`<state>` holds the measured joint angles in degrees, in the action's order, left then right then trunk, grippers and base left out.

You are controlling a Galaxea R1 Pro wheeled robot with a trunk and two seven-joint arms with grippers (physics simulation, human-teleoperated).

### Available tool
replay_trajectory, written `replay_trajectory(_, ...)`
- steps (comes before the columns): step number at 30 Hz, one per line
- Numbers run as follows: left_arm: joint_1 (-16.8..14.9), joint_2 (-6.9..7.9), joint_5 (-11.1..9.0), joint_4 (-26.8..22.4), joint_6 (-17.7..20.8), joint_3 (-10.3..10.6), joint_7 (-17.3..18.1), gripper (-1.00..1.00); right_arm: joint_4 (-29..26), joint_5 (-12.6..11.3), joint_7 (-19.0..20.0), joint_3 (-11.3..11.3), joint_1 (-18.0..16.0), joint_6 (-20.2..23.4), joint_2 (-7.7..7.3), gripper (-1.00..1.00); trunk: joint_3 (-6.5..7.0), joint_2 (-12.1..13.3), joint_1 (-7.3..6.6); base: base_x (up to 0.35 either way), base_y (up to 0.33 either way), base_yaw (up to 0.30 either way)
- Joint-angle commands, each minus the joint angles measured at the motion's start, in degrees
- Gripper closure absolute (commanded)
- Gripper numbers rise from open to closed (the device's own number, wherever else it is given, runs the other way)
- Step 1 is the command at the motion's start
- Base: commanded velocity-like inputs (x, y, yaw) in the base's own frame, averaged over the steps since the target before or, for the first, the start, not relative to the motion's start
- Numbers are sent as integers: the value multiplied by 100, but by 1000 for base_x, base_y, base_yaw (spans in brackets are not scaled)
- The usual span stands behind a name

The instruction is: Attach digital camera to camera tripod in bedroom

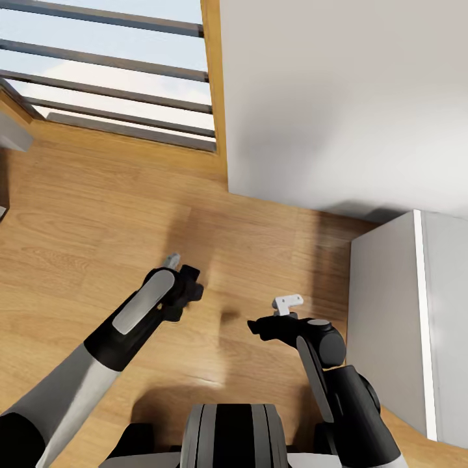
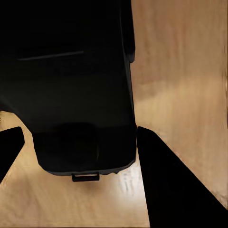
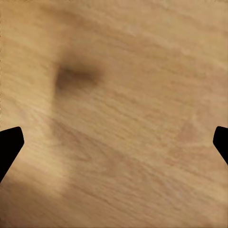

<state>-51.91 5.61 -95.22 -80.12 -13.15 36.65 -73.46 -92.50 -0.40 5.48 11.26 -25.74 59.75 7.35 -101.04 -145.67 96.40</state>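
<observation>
Wood plank floor [image 1: 97, 214] running under both arms; window [image 1: 110, 65] sitting at 11 o'clock, grey wall [image 1: 338, 97] at 1 o'clock. Left gripper [image 2: 76, 137] clamping a black boxy digital camera [image 2: 71, 85]; right gripper [image 3: 114, 142] hanging open over bare floor.

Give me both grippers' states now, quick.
Left gripper: shut on the digital camera.
Right gripper: open, fingers wide apart over the wood floor.

Two arms end in two hands, the left hand [image 1: 188, 289] and the right hand [image 1: 260, 325], over one wood floor [image 1: 84, 221], with one window [image 1: 110, 65] and one white shelf [image 1: 390, 325].
</observation>
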Motion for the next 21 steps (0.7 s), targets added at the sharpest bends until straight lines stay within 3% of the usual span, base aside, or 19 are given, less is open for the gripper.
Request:
replay_trajectory(1, -1, 30, -18, -80, 266, -42, -16, 100, -5, 0, 13, -5, -6, 25, 4, -100, -3, -1, -1, 0, 0, 0)
replay_trajectory(5, 34, 179, -15, -402, 1328, -270, -35, 100, -5, 3, 9, -8, -23, 25, 9, -100, -3, -1, -1, 0, 0, 0)
replay_trajectory(6, 34, 179, -15, -402, 1328, -270, -35, 100, -5, 3, 9, -8, -23, 25, 9, -100, -3, -1, -1, 0, 0, 0)
replay_trajectory(9, 94, 287, -15, -609, 1940, -381, -42, 100, -5, 2, 8, -7, -41, 25, 11, -100, -3, -1, -1, 0, 0, 0)
replay_trajectory(15, 181, 376, -19, -774, 2499, -457, -53, 100, -5, -1, 13, -9, -73, 25, 7, -100, -3, -1, -1, 0, 0, 34)
replay_trajectory(21, 260, 464, -22, -1002, 3010, -484, -62, 100, -5, -3, 20, -22, -126, 25, 5, -100, -3, -1, -1, 0, 0, 178)
